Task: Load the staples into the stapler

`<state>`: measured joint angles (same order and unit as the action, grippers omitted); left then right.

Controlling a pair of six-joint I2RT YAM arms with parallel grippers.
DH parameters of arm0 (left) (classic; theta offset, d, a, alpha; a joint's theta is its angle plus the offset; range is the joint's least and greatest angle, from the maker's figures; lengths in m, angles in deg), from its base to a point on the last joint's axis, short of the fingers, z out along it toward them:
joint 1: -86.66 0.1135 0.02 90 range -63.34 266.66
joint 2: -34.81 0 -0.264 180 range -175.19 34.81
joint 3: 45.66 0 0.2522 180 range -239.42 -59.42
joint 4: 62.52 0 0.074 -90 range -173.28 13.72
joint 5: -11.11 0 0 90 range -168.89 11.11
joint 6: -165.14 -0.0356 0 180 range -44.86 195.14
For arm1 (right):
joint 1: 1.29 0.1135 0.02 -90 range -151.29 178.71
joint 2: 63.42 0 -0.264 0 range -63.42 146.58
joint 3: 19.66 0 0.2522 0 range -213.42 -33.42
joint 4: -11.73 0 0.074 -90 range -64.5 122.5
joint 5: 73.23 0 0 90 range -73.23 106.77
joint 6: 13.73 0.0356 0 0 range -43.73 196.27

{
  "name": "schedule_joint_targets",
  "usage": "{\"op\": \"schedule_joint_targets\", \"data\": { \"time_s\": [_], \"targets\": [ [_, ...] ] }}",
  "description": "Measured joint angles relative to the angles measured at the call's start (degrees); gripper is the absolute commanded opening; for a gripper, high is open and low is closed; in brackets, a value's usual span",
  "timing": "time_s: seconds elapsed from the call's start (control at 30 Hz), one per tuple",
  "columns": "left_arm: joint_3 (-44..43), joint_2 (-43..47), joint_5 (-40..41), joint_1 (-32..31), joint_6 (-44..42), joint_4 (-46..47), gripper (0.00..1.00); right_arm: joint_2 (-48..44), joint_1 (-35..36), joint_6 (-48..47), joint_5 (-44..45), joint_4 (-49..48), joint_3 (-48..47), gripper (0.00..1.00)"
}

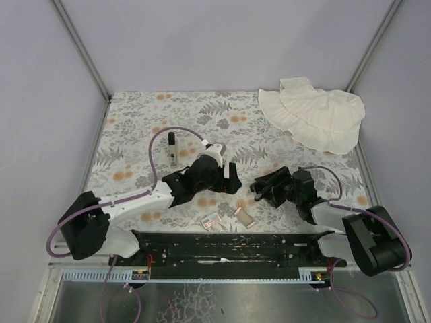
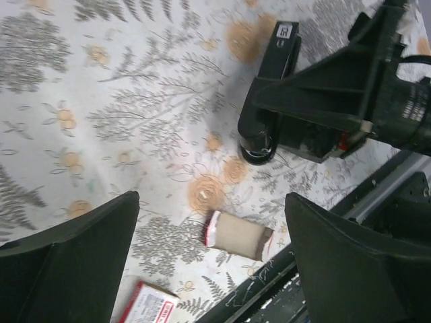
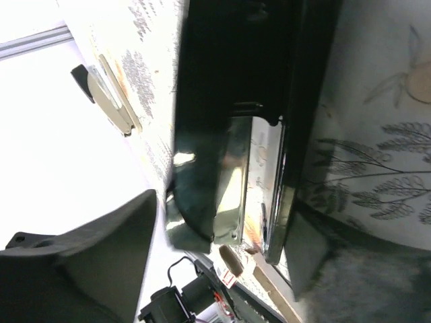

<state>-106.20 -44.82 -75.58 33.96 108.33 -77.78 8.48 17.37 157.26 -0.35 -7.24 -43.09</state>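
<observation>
Lab test booth, plain lilac walls, aluminium frame posts, floral-cloth table

Floral desk, white ruffled cloth far right, black-and-silver object left of centre, red-labelled box part beside plain cardboard part at front.

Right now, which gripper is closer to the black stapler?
Right. The right gripper has a finger on either side of the stapler; the left gripper is apart from it, off to its left.

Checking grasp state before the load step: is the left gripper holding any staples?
No, the left wrist view shows the left gripper open with nothing between its fingers; the cardboard sleeve lies on the table.
</observation>
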Motion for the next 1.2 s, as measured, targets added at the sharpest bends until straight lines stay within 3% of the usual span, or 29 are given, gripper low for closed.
{"op": "schedule_joint_targets", "data": {
  "time_s": [0.53,0.67,0.83,1.03,1.2],
  "targets": [
    [4.00,9.25,2.47,10.38,-0.79,-5.66,0.97,-3.23,0.00,-5.55,1.05,5.42,-1.36,0.86],
    [5.73,11.89,2.62,19.69,-0.98,-6.12,1.00,-10.27,0.00,-12.87,4.72,14.40,-4.11,1.00],
    [8.33,14.86,2.21,38.03,-2.45,-5.79,1.00,-15.13,-1.95,-31.50,10.69,25.31,-14.34,0.99],
    [17.25,18.34,3.21,61.86,-1.36,0.81,1.00,-13.84,-19.65,-47.71,13.73,26.38,-19.28,1.00],
    [28.59,22.58,7.19,65.57,-3.63,13.07,1.00,-15.78,-23.32,-55.49,22.01,18.56,-11.96,1.00]
  ]
}}
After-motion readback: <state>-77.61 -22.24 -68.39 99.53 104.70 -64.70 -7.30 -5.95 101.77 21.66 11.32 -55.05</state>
